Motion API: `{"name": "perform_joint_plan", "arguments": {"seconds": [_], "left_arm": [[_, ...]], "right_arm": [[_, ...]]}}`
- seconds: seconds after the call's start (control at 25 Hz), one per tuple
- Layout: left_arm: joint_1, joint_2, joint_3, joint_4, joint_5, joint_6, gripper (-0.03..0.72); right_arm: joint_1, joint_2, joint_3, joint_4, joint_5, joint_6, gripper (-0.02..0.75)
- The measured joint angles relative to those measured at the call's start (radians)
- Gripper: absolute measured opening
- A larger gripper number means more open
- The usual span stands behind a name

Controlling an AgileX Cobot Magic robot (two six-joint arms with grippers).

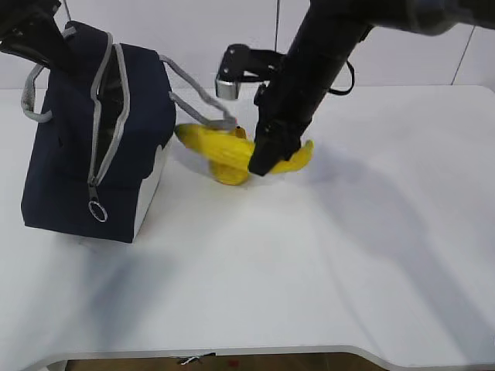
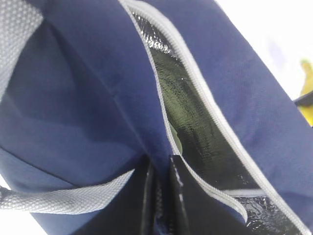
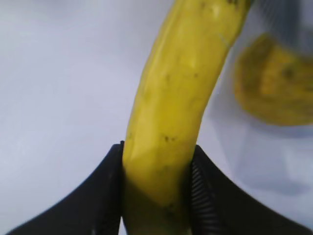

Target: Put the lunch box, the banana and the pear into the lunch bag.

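Note:
The navy lunch bag (image 1: 69, 154) stands at the left with its zipper open, silvery lining (image 2: 195, 117) showing. My left gripper (image 2: 161, 164) is shut on the bag's fabric edge beside the zipper. A pale green sliver (image 2: 177, 145) shows deep in the opening; it looks like the lunch box lid, and the rest of the box is hidden. The banana (image 1: 205, 139) is up off the table right of the bag, and my right gripper (image 1: 263, 158) is shut on it, both fingers pressed against its sides (image 3: 156, 152). The pear (image 1: 230, 173) sits on the table, seen at the right (image 3: 274, 88).
A grey strap handle (image 1: 197, 97) of the bag trails over the table toward the fruit. The zipper's ring pull (image 1: 97, 210) hangs at the bag's front. The white table (image 1: 325, 263) stretches to the front and right, with its edge near the bottom.

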Motion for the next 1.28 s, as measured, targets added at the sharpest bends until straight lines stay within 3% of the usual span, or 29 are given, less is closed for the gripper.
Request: {"name": "perform_joint_plan", "arguments": {"seconds": [0.24, 0.48, 0.88, 1.08, 1.16, 1.28], "left_arm": [[0.000, 0.000, 0.000, 0.000, 0.000, -0.001, 0.026], [0.000, 0.000, 0.000, -0.012, 0.000, -0.002, 0.026], [0.002, 0.000, 0.000, -0.045, 0.000, -0.007, 0.026], [0.002, 0.000, 0.000, -0.047, 0.000, -0.007, 0.026], [0.002, 0.000, 0.000, -0.047, 0.000, -0.007, 0.026], [0.002, 0.000, 0.000, -0.077, 0.000, -0.007, 0.026]], "right_arm": [[0.000, -0.003, -0.186, -0.063, 0.013, 0.375, 0.287], [0.000, -0.005, -0.369, -0.106, 0.027, 0.525, 0.287], [0.000, -0.007, -0.371, -0.419, 0.037, 0.633, 0.287], [0.000, -0.009, -0.369, -0.609, 0.038, 0.796, 0.286], [-0.002, -0.022, -0.369, -0.597, 0.038, 0.844, 0.286], [-0.002, -0.050, -0.369, -0.449, 0.038, 0.879, 0.286]]}}
